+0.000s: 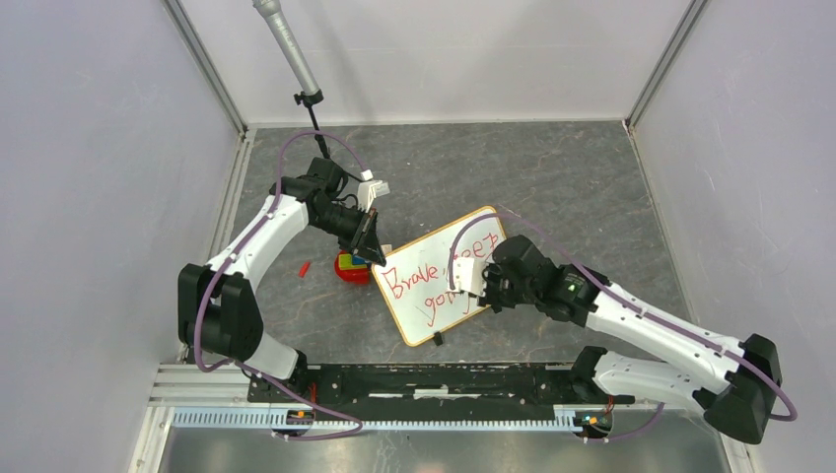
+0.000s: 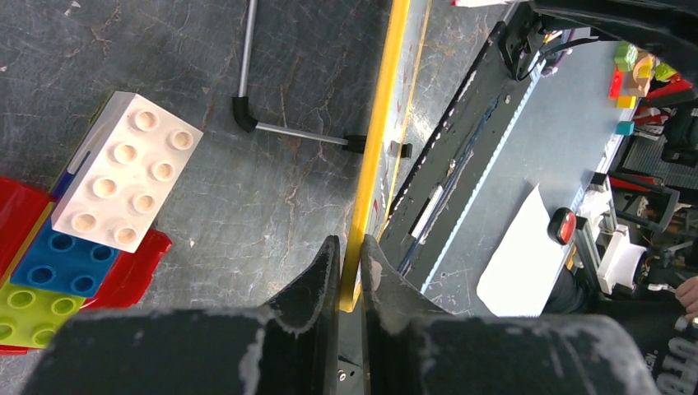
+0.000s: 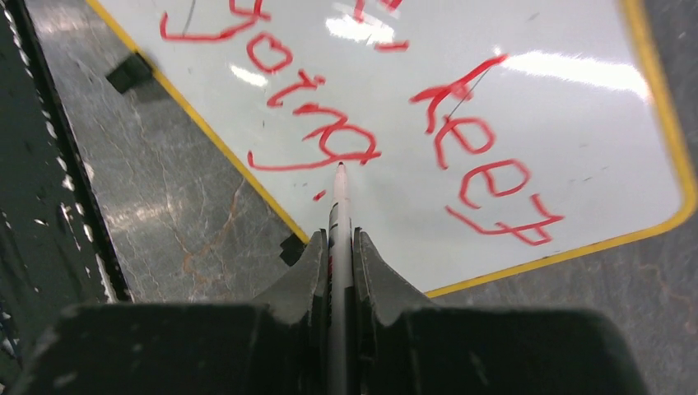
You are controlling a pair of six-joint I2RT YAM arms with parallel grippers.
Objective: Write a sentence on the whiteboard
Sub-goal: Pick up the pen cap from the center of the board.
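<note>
The whiteboard (image 1: 406, 317) lies skewed on the grey bench (image 1: 552, 177) between the two arms, with the sentence (image 1: 426, 288) in red across it in two lines, "Brave, keep" over "going". The left gripper (image 2: 350, 247) is clamped on the board's yellow frame at its left corner, just beside a red tray of toy blocks (image 1: 352, 268). The right gripper (image 3: 340, 243) is closed around a thin marker (image 3: 339, 202), whose tip meets the white surface at the last letter of "going", a small red dot just beside it
</note>
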